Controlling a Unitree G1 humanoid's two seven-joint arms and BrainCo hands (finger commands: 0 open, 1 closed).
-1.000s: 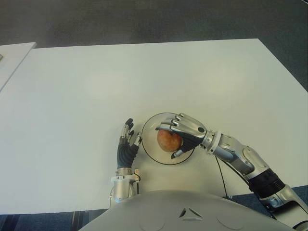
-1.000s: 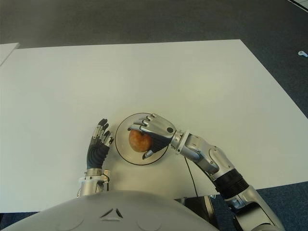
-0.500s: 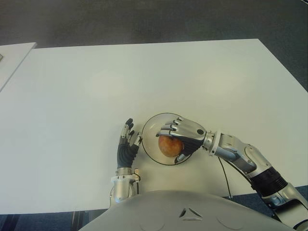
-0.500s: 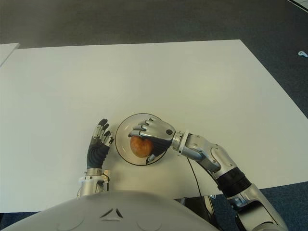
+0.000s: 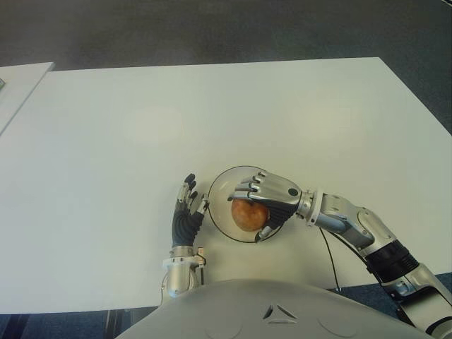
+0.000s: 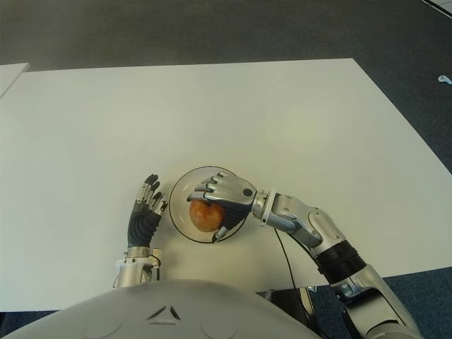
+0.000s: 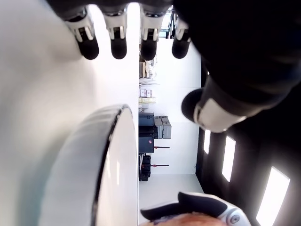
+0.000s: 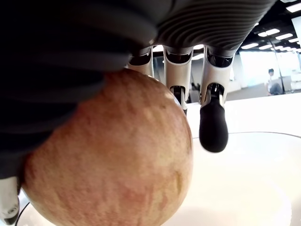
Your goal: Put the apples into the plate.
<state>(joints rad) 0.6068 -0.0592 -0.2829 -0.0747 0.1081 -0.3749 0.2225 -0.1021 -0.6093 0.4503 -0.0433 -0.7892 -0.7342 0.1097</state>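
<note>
Holding 1 apple in curled right hand, directly above plate, near its side toward robot. Left hand relaxed, empty, just beside plate's left rim.

From my remote seat, the white table lies bare ahead and to both sides, with wide room to pass. Near my edge, the plate is filled by my right hand wrapped around an apple. My left hand, fingers relaxed, stands just beside the plate's left rim, narrowing that side.
</note>
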